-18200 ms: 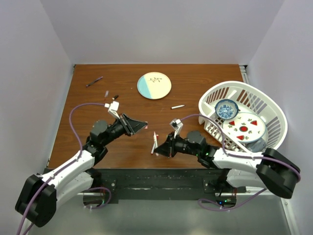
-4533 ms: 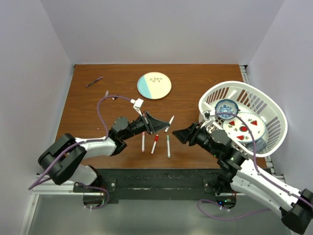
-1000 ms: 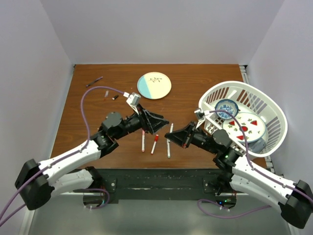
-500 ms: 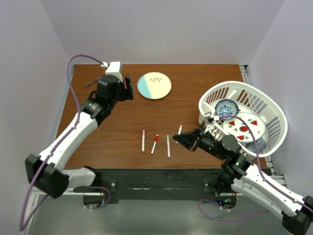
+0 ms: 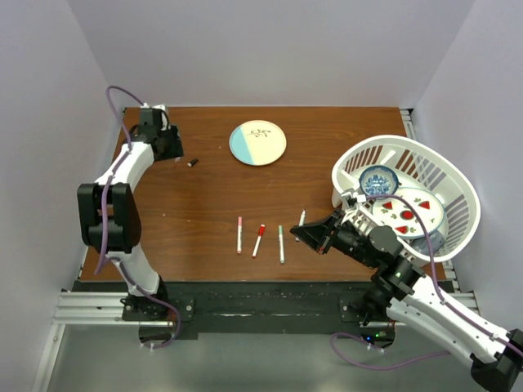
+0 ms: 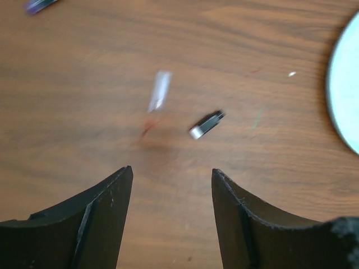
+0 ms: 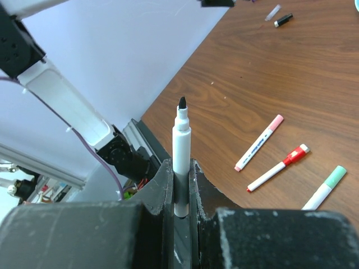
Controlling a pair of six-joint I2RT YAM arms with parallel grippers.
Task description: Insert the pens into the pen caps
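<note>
My right gripper (image 7: 180,165) is shut on a white pen (image 7: 180,147) with a bare black tip pointing up; in the top view this gripper (image 5: 308,233) holds that pen (image 5: 300,219) near the table's front middle. Three capped pens lie to its left: pink (image 5: 239,234), red (image 5: 259,239) and green (image 5: 280,243). My left gripper (image 6: 171,171) is open and empty at the back left (image 5: 167,147). Just ahead of it lie a black cap (image 6: 206,124) and a pale purple cap (image 6: 160,98). A dark purple pen (image 6: 39,4) shows at the frame's top left.
A round white and pale blue plate (image 5: 257,143) sits at the back centre, its rim also in the left wrist view (image 6: 343,101). A white basket (image 5: 458,184) holding bowls and plates stands at the right. The left wall is close to my left arm.
My left arm has swung from the table's middle to the back left corner, jaws open over the caps. My right gripper has taken the white pen and holds it nearly still.
</note>
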